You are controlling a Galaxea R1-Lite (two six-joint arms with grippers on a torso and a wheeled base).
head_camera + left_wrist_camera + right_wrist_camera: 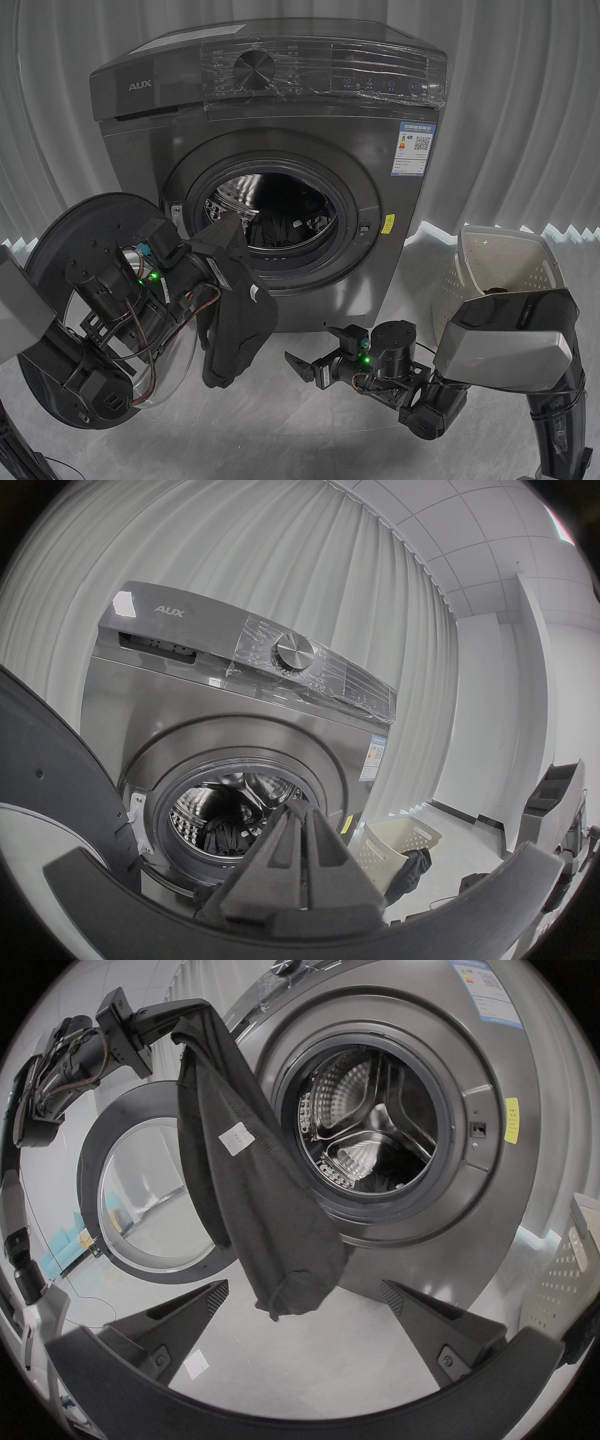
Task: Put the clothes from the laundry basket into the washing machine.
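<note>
Grey door (pixel 81 262): swung wide open on the left, so the mouth of the drum (pixel 240 190) stands free for loading.
Left tool (pixel 226 236): clamped on the top edge of a black garment, held up just left of the drum mouth and level with it. I judge that this height is what will let the cloth pass over the rim.
Black garment (pixel 240 325): pinched at its upper end, with the rest hanging straight down below my left tool. It hangs in front of the machine's lower face, off the floor (pixel 281 425) and not yet inside the drum.
Washing machine (pixel 275 134): a front loader. Dark clothes (pixel 281 228) lie in the bottom of its drum.
Right tool (pixel 312 356): fingers spread and holding nothing. It sits low over the floor, below and to the right of the hanging garment and apart from it.
Laundry basket (pixel 506 262): white, on the floor to the right of the machine. A dark piece (pixel 409 867) is draped at its rim, so I judge the job is only part done.
</note>
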